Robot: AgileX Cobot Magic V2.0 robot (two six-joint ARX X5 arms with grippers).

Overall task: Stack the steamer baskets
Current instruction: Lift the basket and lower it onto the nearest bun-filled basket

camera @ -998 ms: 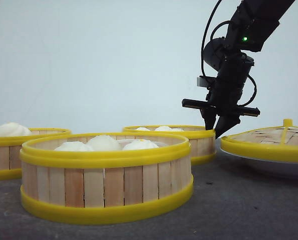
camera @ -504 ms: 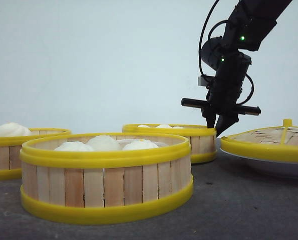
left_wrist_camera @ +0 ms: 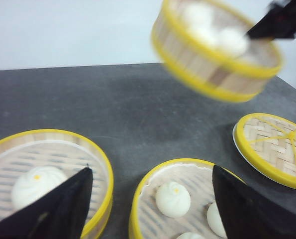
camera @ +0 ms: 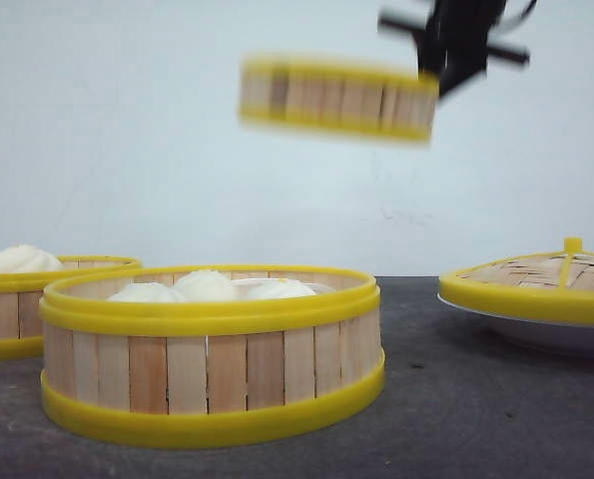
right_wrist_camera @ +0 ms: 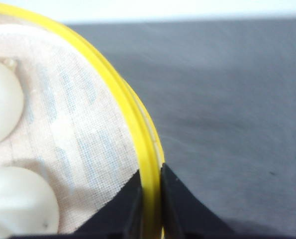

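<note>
Pinching jaws of the right gripper (right_wrist_camera: 148, 209) clamp a blurred steamer basket's (camera: 336, 98) rim at upper frame; left gripper (left_wrist_camera: 150, 204) jaws spread wide above two baskets.

Plain pale wall (camera: 127, 150) behind; dark grey matte tabletop (camera: 476, 399) under even, soft light

Motion-blurred lifted basket (camera: 336, 98); right tool (camera: 454, 62) cropped by the front view's top edge.
</note>
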